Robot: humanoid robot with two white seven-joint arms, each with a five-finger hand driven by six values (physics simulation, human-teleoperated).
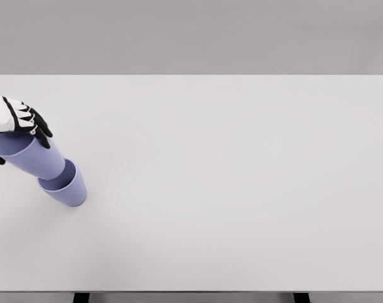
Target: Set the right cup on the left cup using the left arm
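Entering from the left edge of the head view: the left hand (pixel 19 123), white at the back with black fingers, reaching over the far left of the wide pale grey table (pixel 242 189). Wrist and white cuff cut off by the picture's edge, so nothing of the forearm beyond them to be seen. Black fingers (pixel 40 129) curled down over the rim of a smooth lavender-blue plastic cup (pixel 30 154), with another black fingertip peeking out beneath the cup at the very edge of the frame; closed in a grasp around that upper cup, near its open mouth. Held cup tilted, mouth up and toward the left, base pointing down and to the right. Base held above the open mouth of a second cup of the same lavender-blue plastic (pixel 66 186), which sits on the tabletop just right of and below the hand, also leaning slightly. Two cups not yet nested, one held above the other near the table's left side. The upper cup is not yet seated in the lower one. Black table legs (pixel 81 297) visible under the near edge.
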